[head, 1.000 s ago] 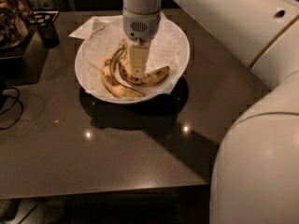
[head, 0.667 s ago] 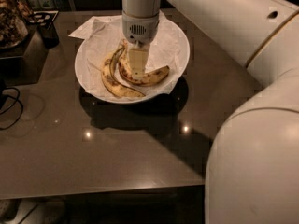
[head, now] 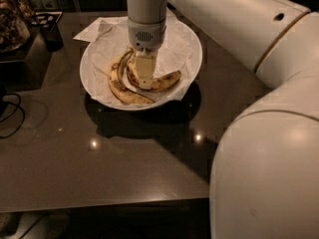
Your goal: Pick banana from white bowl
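Table (head: 99,173), dark and glossy, seen from its near edge.

Left edge: a black cable (head: 12,116) lies looped on the surface.

Far edge, centre: the white bowl (head: 88,86) stands there, lined with crumpled white paper (head: 174,49) that overhangs the rim toward the far left corner.

Inside the bowl, left side: a slim banana (head: 117,86) with dark streaks curves along the wall. Just right of it lies the banana (head: 167,81), plumper and freckled, touching the slim one.

The pincer (head: 144,82) points straight down and meets the banana's left half. Whether it is apart, together or clamped cannot be told from here.

Right: the white arm (head: 224,19) crosses above the table's far right corner.
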Available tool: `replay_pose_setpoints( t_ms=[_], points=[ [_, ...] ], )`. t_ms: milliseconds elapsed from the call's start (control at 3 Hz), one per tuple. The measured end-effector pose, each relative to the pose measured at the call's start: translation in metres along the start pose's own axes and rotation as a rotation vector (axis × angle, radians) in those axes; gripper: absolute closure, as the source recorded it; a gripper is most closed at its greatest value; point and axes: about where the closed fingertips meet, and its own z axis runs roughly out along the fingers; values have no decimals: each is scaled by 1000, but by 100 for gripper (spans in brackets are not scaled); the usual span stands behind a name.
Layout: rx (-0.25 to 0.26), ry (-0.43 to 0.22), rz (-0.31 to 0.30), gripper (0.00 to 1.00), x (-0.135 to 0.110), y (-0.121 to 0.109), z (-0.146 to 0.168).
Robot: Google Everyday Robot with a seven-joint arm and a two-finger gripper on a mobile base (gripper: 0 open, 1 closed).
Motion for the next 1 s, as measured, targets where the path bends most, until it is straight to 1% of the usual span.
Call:
replay_pose_setpoints(
  t_ms=[333,667,1000],
  points=[
    [-13,15,-7,48,-1,1,9],
    [-23,25,-8,49,-1,1,15],
    [-25,30,-1,52,2,-2,20]
  ],
)
